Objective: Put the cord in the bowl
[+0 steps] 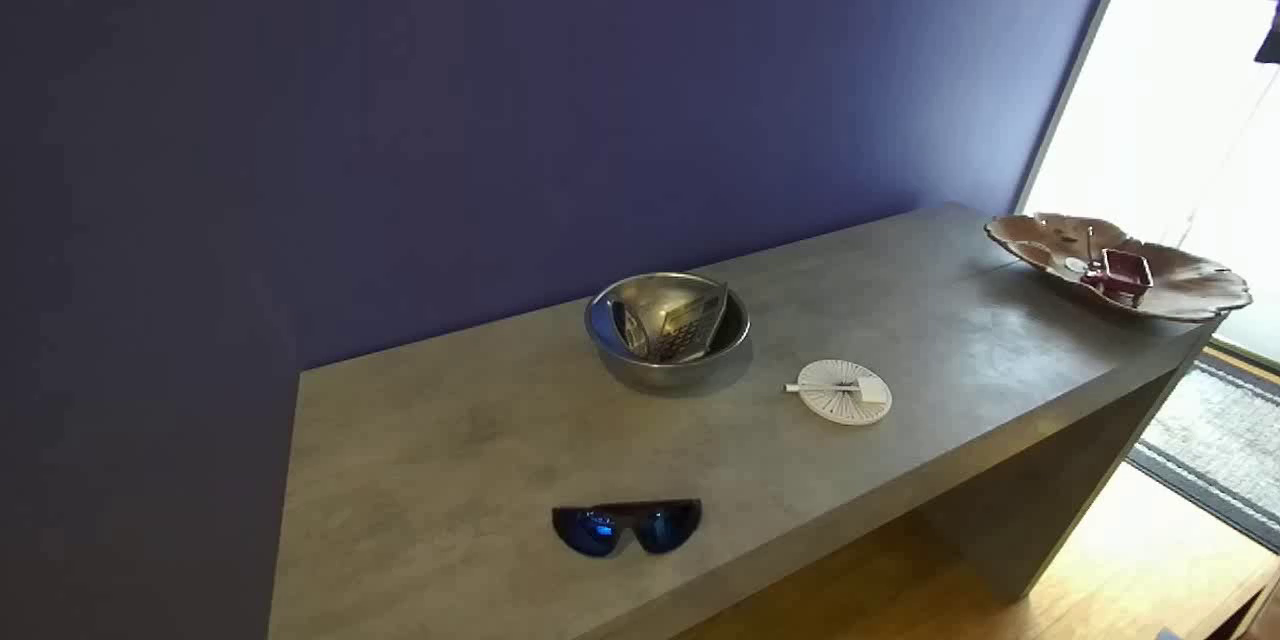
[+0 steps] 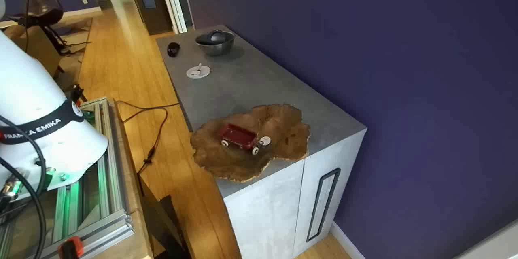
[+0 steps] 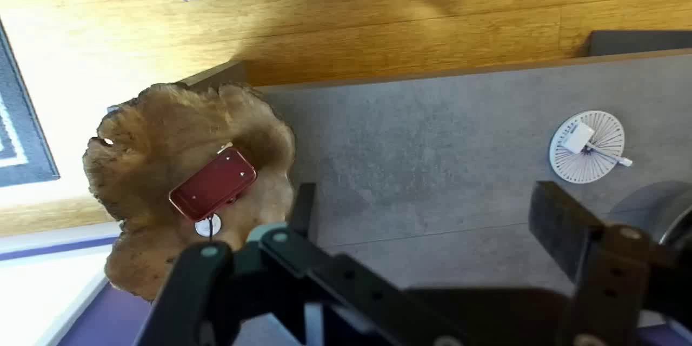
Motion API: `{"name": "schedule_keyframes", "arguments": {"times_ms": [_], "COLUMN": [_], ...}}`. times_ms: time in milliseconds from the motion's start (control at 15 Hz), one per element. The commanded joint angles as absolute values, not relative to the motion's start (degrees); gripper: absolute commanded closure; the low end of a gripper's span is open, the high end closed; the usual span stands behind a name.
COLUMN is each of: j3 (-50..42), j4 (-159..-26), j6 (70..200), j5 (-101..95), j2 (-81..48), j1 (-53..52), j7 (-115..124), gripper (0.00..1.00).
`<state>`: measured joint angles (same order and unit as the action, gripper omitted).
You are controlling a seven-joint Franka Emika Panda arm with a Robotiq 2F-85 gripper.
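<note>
The steel bowl (image 1: 668,376) stands upright on the gray counter (image 1: 450,460), near the purple wall (image 1: 500,120) that bounds the back edge; perforated metal (image 1: 690,332) shows inside it. Toward the front edge from the bowl, on the side of the reddish-brown dish (image 2: 226,166), lies a flat white disc (image 1: 828,406), near the bowl but not touching. Across the disc rests a short pale cord (image 1: 866,390), seemingly the task's own: a square block sits at 1 end, and the other end juts past the disc's rim on the bowl's side. The cord is thus outside the bowl, with a strip of counter between the 2.

Dark blue sunglasses (image 1: 667,528) lie frontward of the bowl, near the front edge. The dish lies well apart from the bowl at an end of the counter, reaching past the edge and carrying a red wagon (image 2: 238,135); a long stretch of counter shows between bowl and dish.

In the wrist view the gripper (image 3: 424,205) has its 2 fingers set wide apart, seen against that stretch, with counter showing in the gap. The bowl, cropped at the side of the view, shows beside the finger nearer it; the gripper is high over the counter.
</note>
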<state>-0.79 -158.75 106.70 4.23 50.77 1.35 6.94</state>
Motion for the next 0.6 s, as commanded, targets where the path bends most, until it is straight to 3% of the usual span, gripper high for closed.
{"name": "schedule_keyframes", "arguments": {"times_ms": [0,533], "j3": [-0.37,7.63], "j4": [-158.64,-149.06], "j6": [106.55,119.27], "j5": [4.56,0.87], "j2": [50.74,29.99], "j1": [1.87,-4.8], "j7": [6.59,0.99], "gripper": [0.0,0.0]}}
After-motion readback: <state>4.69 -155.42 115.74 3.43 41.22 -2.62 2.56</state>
